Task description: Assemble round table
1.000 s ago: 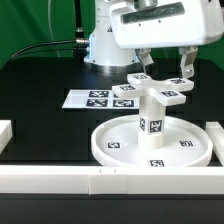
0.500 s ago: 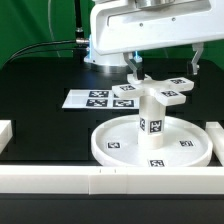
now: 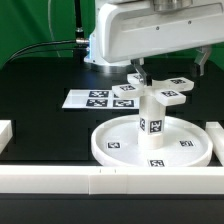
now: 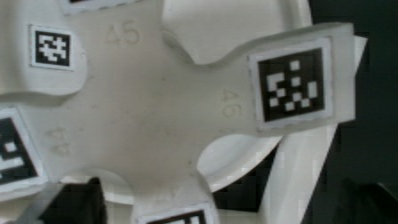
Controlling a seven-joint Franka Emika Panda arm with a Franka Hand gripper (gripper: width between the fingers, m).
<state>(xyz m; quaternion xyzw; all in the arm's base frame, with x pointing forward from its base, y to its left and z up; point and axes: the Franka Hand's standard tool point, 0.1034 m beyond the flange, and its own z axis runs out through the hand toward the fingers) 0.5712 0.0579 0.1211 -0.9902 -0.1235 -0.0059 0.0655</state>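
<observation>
while turning above the cross-shaped piece [image 3: 152, 92], best treated as a seating-and-turning step rather than a fresh pick. already stacked: the large rimmed round disc [image 3: 152, 146] flat on the black surface [image 3: 45, 125], just behind the white border rail [image 3: 60, 180]; the short cylinder leg [image 3: 152, 122] upright at the disc's centre; the cross-shaped piece lying across the leg's top, arms spread level. directly above the cross, the gripper [image 3: 139, 73], with one finger visible close over the hub on the exterior view's left and the other visible on the right. the jaws stand apart; no clear grip on anything. in the wrist view, the cross [image 4: 169, 110] filling the picture, tags on its arms, very near the camera.

to do it well: centre over the hub, not over an arm. descend straight, without tilting the cross off the leg. close across the narrow middle, between two arms. press lightly while turning, so the leg stays upright and the disc does not skid. keep clear of the marker board [image 3: 92, 98] lying behind.
</observation>
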